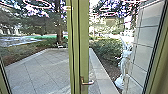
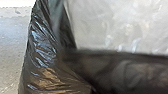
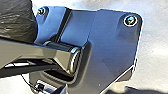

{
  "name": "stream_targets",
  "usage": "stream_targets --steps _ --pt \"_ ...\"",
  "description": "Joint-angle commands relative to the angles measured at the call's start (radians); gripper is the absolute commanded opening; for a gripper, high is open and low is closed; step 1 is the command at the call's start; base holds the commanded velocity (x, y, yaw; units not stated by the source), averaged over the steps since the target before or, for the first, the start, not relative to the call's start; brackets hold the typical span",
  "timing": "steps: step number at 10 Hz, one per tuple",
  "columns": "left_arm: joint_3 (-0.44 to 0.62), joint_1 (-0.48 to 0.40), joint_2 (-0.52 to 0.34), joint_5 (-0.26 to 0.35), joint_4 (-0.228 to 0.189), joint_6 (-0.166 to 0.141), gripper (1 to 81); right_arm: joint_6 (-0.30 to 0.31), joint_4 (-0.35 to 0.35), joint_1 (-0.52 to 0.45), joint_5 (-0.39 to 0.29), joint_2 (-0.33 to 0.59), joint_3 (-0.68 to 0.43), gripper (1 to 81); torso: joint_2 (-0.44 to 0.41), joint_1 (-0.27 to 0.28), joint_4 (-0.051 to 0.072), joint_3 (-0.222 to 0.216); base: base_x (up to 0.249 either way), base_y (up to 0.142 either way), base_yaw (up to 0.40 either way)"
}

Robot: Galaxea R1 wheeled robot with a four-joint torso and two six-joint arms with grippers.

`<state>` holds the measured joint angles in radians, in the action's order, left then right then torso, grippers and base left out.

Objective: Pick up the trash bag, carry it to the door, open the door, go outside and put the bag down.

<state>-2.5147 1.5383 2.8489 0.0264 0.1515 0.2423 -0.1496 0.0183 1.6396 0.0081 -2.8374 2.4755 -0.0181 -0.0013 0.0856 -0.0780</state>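
Bag [image 2: 42,50]: one, black and creased, near the robot's left wrist; whether it hangs or rests, I cannot tell. Ahead, one paved yard [image 1: 37,72] shows through the green-framed door [image 1: 85,50], past two panes [image 1: 32,57]. One handle [image 1: 87,82] sits low between them. Whether either end effector is open, closed or gripping the bag, I cannot tell.

Paved yard [image 1: 37,72] beyond green-framed glass

A thin black cable [image 3: 25,79] curves by a dark plate [image 3: 112,42] with round, pale-rimmed fittings [image 3: 130,20]
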Motion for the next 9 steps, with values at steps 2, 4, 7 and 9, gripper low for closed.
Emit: stream_targets --steps 2,4,7,9 --pt "0.004 -0.063 -0.008 0.052 -0.015 0.009 1.0 -0.004 -0.009 -0.051 -0.056 0.011 -0.003 81.1 0.000 0.001 0.000 0.000 0.000 0.000 0.184" --pt "0.004 -0.063 -0.008 0.052 -0.015 0.012 1.0 -0.004 -0.008 -0.049 -0.056 0.011 -0.006 81.1 0.000 0.001 0.000 0.000 0.000 0.000 0.185" --pt "0.004 -0.063 -0.008 0.053 -0.015 0.014 1.0 -0.004 -0.009 -0.048 -0.056 0.011 -0.003 81.1 0.000 0.001 0.000 0.000 0.000 0.000 0.185" --pt "0.000 -0.063 -0.006 0.053 -0.015 0.014 1.0 -0.004 -0.009 -0.048 -0.056 0.011 -0.003 81.1 0.000 0.001 0.000 0.000 0.000 0.000 0.184"
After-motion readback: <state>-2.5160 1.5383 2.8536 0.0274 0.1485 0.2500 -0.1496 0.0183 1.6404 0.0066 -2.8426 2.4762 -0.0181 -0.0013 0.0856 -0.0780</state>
